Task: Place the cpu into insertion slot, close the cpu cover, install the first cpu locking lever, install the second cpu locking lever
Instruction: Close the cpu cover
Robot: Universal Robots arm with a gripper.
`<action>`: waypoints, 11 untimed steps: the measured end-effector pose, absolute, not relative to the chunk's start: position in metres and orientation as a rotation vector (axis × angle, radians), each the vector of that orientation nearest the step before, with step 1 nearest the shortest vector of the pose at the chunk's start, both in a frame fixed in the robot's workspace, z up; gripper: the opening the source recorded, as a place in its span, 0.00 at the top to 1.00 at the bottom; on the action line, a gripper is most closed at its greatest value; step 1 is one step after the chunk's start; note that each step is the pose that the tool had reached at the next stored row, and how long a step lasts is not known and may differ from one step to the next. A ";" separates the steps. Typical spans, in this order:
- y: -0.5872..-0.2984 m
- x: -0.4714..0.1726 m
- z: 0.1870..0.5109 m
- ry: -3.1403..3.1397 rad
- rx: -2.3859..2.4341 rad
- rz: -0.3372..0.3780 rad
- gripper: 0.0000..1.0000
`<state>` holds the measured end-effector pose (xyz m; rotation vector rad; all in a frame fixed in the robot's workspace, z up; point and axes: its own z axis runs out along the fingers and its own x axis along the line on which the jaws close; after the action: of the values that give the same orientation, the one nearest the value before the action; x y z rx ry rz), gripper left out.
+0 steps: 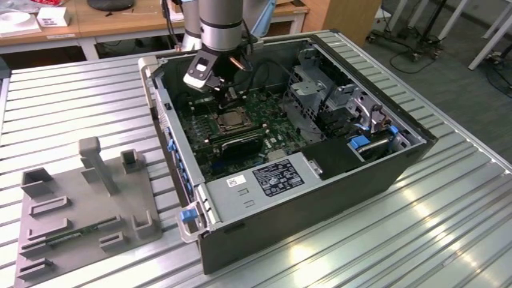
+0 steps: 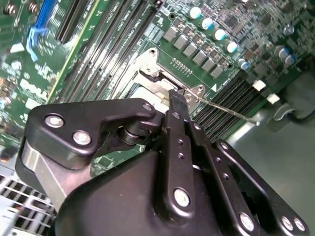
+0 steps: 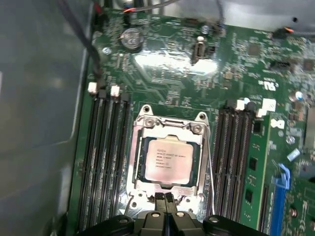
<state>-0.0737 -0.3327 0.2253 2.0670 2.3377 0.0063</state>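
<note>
Chip lies flat in its socket on the green board inside an open computer case on a slatted metal table. The square metal cover appears folded down around it. The hand has its fingers together, tips at the socket's edge beside a thin wire lever that juts out sideways, so latching the levers looks like the work left.

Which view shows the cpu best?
The first wrist view: the cpu lies face-on, its whole top visible inside the cover. The exterior view shows it small, near the gripper. In the second wrist view the gripper hides most of the socket.
</note>
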 end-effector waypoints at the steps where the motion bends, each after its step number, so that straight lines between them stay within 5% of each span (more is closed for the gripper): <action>1: -0.333 -0.074 0.225 2.356 2.046 0.007 0.89; 11: -0.333 -0.074 0.221 2.533 1.823 0.010 0.89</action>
<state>-0.0736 -0.3327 0.2214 1.8228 2.5333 0.0095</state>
